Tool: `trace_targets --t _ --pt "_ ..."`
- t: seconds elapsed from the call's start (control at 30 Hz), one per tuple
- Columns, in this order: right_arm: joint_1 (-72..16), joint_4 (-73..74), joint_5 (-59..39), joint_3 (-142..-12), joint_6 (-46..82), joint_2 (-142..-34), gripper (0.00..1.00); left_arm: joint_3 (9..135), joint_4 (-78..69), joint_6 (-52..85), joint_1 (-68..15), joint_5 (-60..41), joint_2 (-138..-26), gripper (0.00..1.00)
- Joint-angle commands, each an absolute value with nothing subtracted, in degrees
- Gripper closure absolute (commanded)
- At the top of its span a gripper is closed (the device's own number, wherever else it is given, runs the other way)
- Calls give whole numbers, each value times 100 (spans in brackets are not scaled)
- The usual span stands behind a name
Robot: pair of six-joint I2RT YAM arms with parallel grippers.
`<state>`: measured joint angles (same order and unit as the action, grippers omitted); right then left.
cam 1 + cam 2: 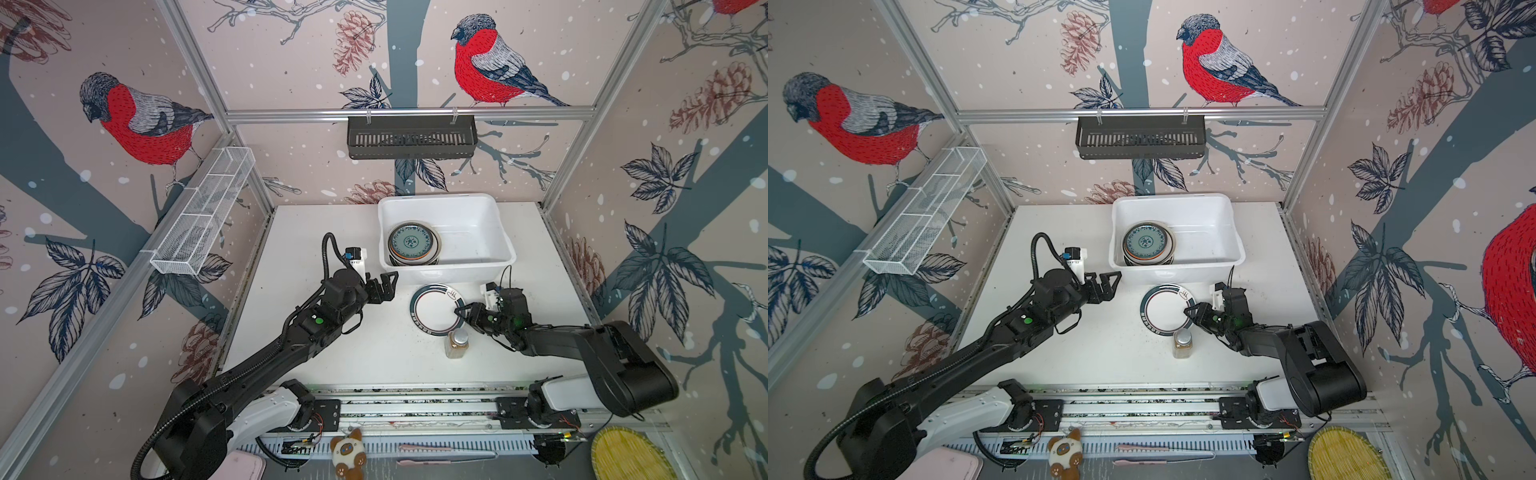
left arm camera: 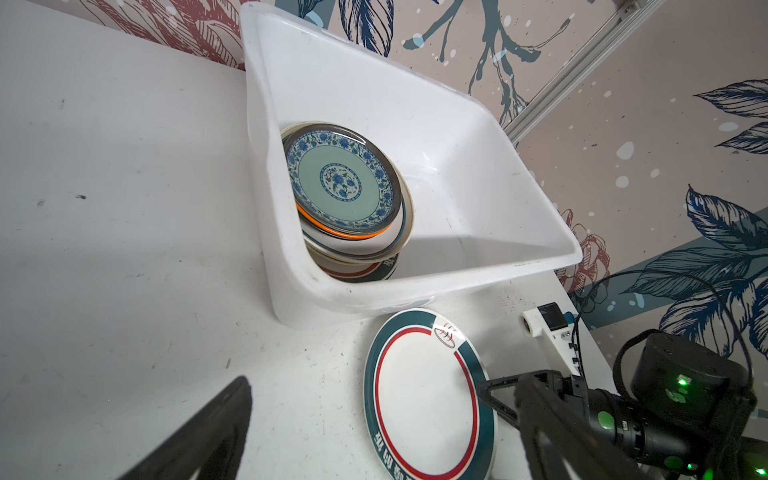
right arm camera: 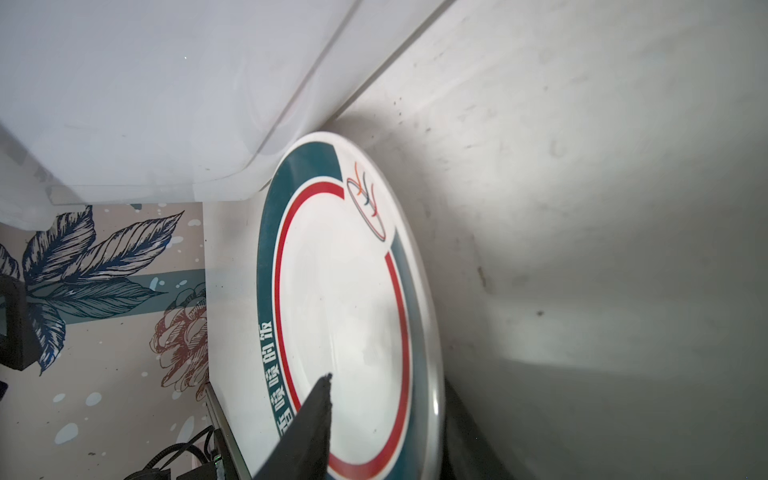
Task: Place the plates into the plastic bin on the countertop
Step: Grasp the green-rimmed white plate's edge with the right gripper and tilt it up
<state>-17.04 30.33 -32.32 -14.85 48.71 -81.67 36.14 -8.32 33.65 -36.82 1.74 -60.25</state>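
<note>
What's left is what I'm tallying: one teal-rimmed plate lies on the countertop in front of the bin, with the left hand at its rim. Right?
Not quite: in both top views the right hand is at the rim of the teal-rimmed plate; the left hand stands open, apart from it. The plate does lie on the countertop in front of the bin.
</note>
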Motion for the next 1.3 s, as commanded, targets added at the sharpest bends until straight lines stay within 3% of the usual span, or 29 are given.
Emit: trace_targets --t 0.0,0.27,0.5,0.77,1.27 --pt "-1779 2541 -2911 -1541 4743 -8311 67 3664 -858 3401 -3674 280 -6012 2" --pt "-1907 2411 -2822 -1752 4671 -8452 85 3612 -825 3410 -3674 330 -5941 2" --pt "-2034 2248 -2700 -1929 4610 -8472 95 3604 -791 3401 -3674 365 -5889 2" --pt "-2156 1912 -2587 -2100 4447 -8168 99 3555 -747 3393 -3674 450 -5783 2" --pt "-2504 370 -2167 -3265 3021 -7671 100 3441 -760 3366 -3674 589 -5625 2"
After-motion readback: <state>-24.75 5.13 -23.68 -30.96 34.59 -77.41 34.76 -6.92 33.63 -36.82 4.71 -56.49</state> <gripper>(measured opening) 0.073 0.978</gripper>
